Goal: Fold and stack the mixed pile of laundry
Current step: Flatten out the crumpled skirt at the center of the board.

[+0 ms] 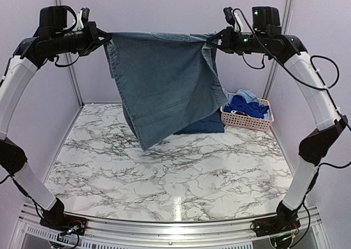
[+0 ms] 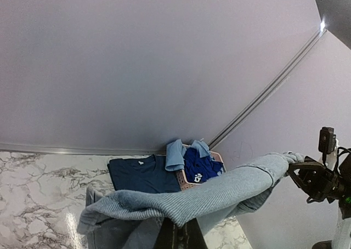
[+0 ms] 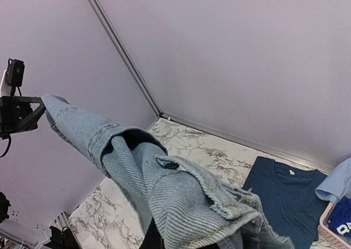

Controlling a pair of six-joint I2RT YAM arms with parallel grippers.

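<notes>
— So, from above, what have you got?

— Both my hands are up high over the far half of the worktop (image 1: 164, 172). My left hand (image 1: 105, 40) is pinched tight on one top corner of the denim piece (image 1: 164, 84), and my right hand (image 1: 211, 40) is pinched on the other. The cloth is stretched between them and hangs down in a sheet. Its lowest corner ends close to the worktop; whether it touches I cannot tell. Behind it, at the far edge, the navy shirt (image 1: 205, 125) lies flat. Just to the right of the shirt, in the far right corner, stands the pink basket (image 1: 241, 119), with a bright-blue item (image 1: 241, 105) and a light-blue item (image 1: 251, 95) in it.

— And from your left wrist?

— My own fingers are buried under the denim at the bottom of the view, so the grip itself is hidden there. The denim runs as a thick fold across to my right hand, which clamps its other end. Below, the shirt lies spread on the worktop with its side against the basket. The light-blue item droops over the basket's rim.

— The right wrist?

— Much the same, mirrored. Denim is bunched over my fingers, and a band of it rises to my left hand. The shirt lies flat with its collar toward the far edge. One corner of the basket shows at the lower right.
</notes>
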